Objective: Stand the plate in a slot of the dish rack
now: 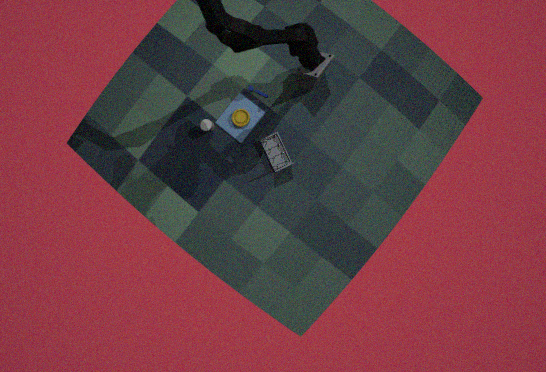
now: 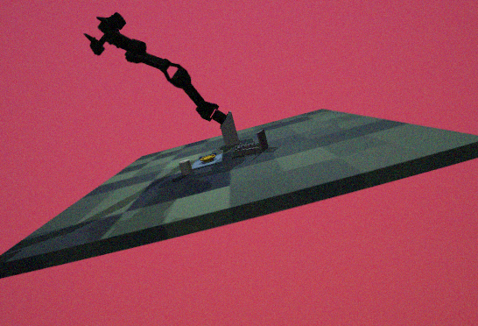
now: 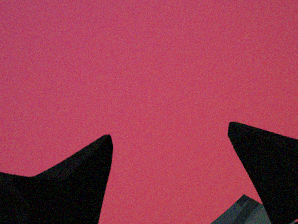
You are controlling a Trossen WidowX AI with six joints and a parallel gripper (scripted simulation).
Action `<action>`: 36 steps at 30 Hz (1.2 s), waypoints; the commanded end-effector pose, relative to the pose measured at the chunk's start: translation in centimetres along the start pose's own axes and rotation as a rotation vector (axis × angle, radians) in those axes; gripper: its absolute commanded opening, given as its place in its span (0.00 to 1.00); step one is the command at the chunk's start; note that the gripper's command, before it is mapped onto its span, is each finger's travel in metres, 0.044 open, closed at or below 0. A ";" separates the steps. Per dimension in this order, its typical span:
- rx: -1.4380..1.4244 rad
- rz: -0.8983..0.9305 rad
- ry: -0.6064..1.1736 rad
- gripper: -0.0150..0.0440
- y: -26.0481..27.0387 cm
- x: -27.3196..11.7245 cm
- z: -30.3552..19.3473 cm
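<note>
Yellow plate point(image 1: 240, 117) flat, seemingly near wire rack point(image 1: 276, 151)

The green checkered table point(image 1: 320, 212) carries a blue mat point(image 1: 254, 121), white cup point(image 1: 206, 124), dish rack point(image 1: 276, 152).

Arm point(image 2: 175, 74) matte black throughout, chunky jointed segments, bulkier housings at the joints, one link forked with a see-through gap. Pale grey base pedestal point(image 2: 228, 131). Gripper point(image 3: 169, 176) fingers black, tapering to sharp points.
</note>
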State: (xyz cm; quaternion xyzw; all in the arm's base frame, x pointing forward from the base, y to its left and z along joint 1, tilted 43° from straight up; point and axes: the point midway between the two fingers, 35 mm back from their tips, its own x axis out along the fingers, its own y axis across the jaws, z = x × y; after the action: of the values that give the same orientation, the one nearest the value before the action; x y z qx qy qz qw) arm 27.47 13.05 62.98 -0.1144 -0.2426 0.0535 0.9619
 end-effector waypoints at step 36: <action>0.124 0.056 -0.639 0.93 -5.2 -12.4 15.9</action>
State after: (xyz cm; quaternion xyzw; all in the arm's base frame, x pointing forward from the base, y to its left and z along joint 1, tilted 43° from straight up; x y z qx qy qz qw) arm 11.14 10.70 71.53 -0.0548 -0.4975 0.1304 0.8559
